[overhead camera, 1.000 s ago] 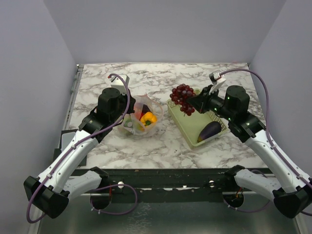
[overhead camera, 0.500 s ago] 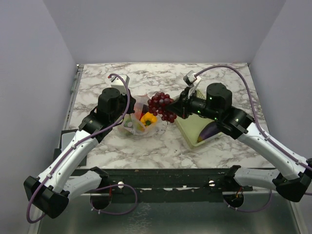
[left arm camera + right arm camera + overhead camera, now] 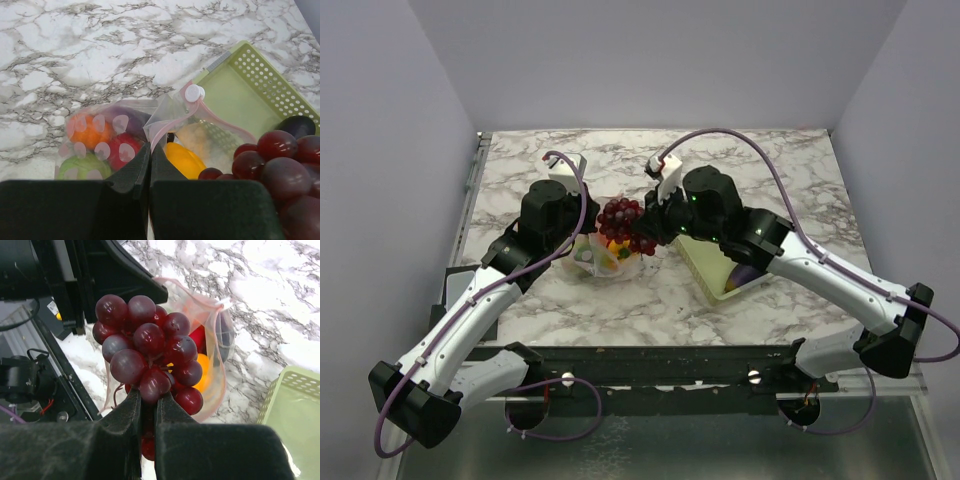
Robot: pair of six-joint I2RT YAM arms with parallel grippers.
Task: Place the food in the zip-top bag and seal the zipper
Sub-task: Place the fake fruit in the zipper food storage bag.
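Holds the dark red grapes (image 3: 150, 350) in the air, clamped at the lower part of the bunch between the right fingers (image 3: 120, 435). Hangs them directly at the open mouth of the zip-top bag (image 3: 605, 262), partly covering it in the top view; cannot tell if the bunch touches the plastic.

Pinches the near edge of the bag between the left fingers (image 3: 75, 210), pressed together with only the thin film between them. Stands open at the mouth, on the side toward the right arm. Shows the pinkish zipper (image 3: 207, 110) not sealed, curving around this mouth, with a white round tab (image 3: 192, 93) on it.

Contains already, behind the clear plastic, an orange piece (image 3: 87, 131), a red piece (image 3: 122, 150), a green piece (image 3: 82, 167) and a yellow piece (image 3: 182, 159), all lying close together.

Rests on the marble worktop (image 3: 740, 165), just beside the left rim of the yellow-green basket (image 3: 240, 95). Leaves the purple eggplant (image 3: 748, 272) lying in the basket, at its near end, apart from the bag and partly hidden under the right arm in the top view.
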